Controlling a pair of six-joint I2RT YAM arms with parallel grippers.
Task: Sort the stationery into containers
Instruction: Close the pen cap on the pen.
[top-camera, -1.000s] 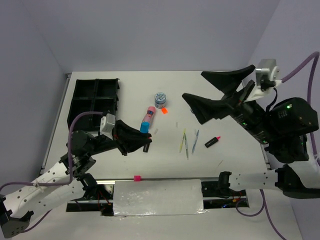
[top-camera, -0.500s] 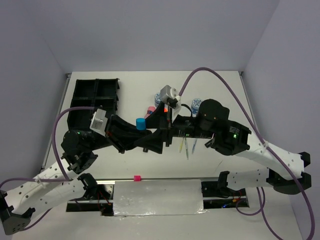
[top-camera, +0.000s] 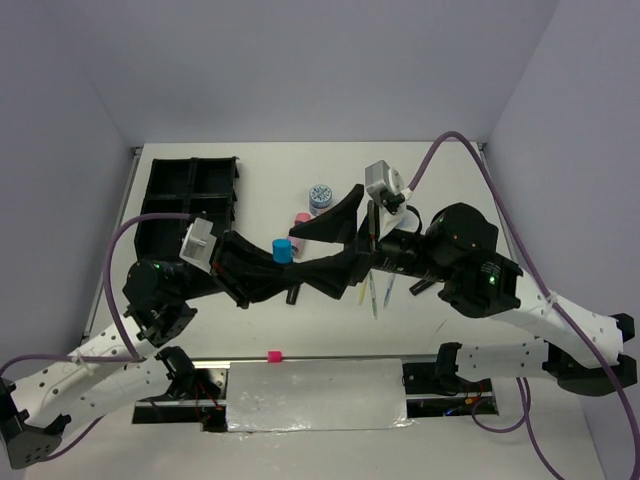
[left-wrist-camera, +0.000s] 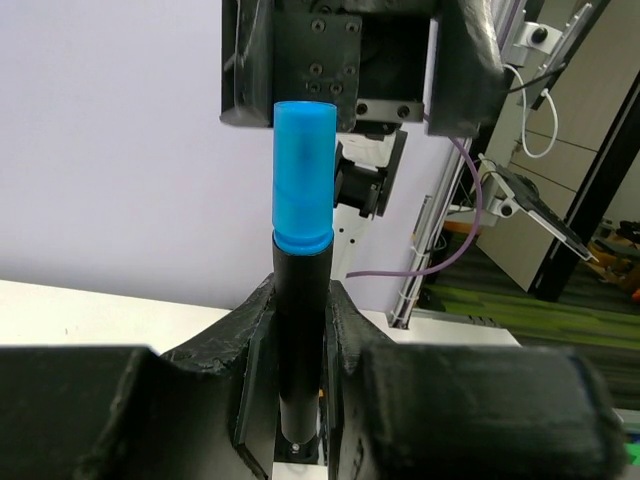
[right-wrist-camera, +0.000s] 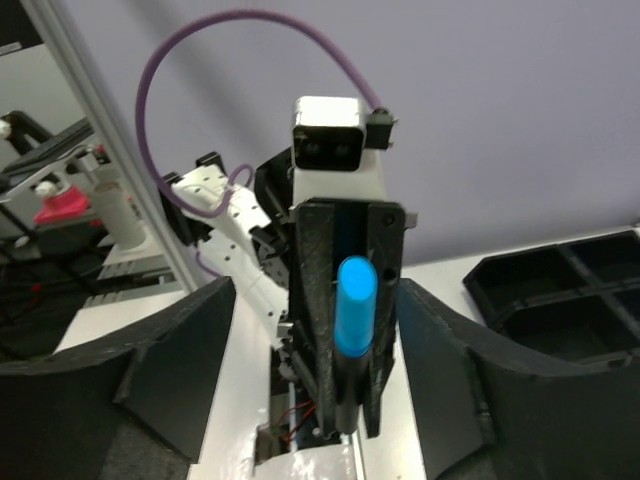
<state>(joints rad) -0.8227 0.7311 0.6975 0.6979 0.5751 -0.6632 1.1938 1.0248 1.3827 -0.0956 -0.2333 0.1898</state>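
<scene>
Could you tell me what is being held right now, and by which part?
The left gripper holds the marker by its black barrel, blue cap free; the right gripper holds nothing.

Top view looks down from the near edge; wrist views face each other close-up, sharing the marker (left-wrist-camera: 300, 280).

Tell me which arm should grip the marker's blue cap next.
Right. The right claw is open and faces the blue cap, a finger on either side. The left claw is shut on the marker by its black barrel, so it seems occupied.
</scene>
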